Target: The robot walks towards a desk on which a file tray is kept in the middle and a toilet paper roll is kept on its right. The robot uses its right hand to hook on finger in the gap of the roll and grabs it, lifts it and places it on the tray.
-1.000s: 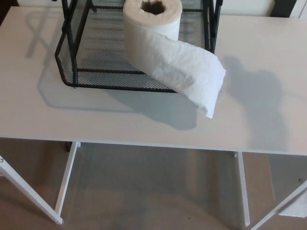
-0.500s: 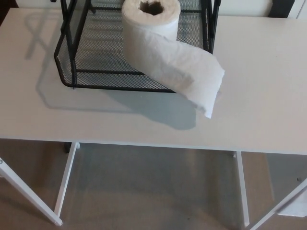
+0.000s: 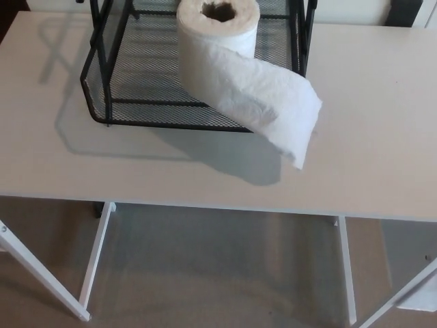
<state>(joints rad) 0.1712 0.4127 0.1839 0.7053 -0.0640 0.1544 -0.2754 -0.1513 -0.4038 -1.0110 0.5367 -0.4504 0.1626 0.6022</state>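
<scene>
A white toilet paper roll (image 3: 217,41) stands upright in the black wire-mesh file tray (image 3: 130,102), its hollow core facing up. A loose sheet of paper (image 3: 273,109) trails off the roll, over the tray's front rim, and hangs above the white desk (image 3: 205,171) to the right. Neither of my hands shows in the head view.
The tray has black upright posts at its corners and sits at the back middle of the desk. White desk legs (image 3: 95,253) and a grey floor show below the front edge.
The whole picture has shifted slightly, so the camera moved. A large shadow on the desk's right side a second ago is gone. Roll and tray stay put.
</scene>
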